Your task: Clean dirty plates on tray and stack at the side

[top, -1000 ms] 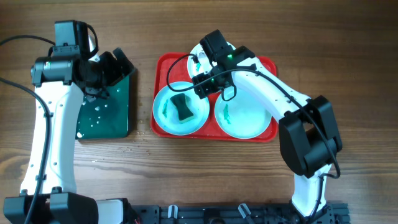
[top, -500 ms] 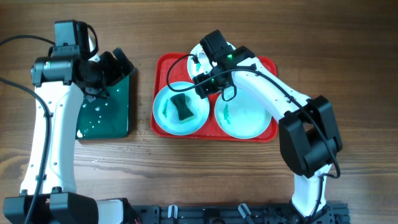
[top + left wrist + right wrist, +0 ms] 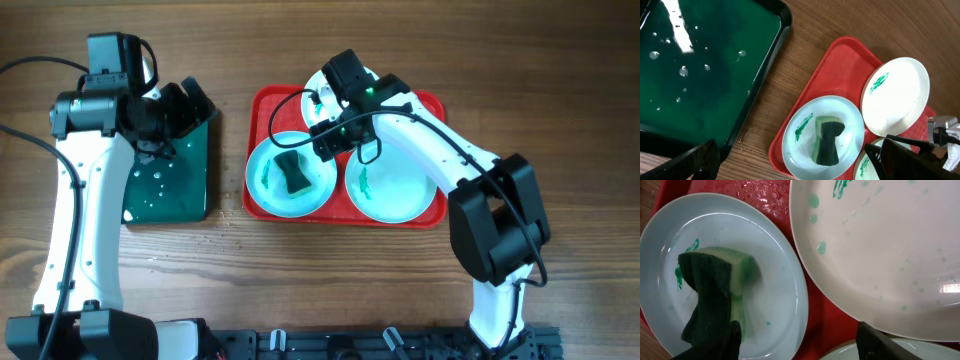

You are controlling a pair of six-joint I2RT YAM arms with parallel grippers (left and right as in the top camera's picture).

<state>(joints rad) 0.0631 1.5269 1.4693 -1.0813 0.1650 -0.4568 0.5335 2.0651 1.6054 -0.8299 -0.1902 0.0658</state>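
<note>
Glossy red plastic tray [image 3: 832, 65], smooth shiny plates [image 3: 890, 255], rough-topped foam sponge [image 3: 715, 297], matt wood-grain table [image 3: 300, 270], wet glossy dk-grn tray [image 3: 705, 65]

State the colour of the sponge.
Hourglass-shaped foam sponge: dark green top, paler green side; right wrist view.

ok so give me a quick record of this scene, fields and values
red tray: holds all three plates
white plate: rear of tray, green smear
left blue plate: green smear, sponge lying on it
right blue plate: green smear, no sponge
green tray: left of red tray, water drops
left gripper: open, over green tray
right gripper: open, above plates, holding nothing
plates stacked aside: none yet
</note>
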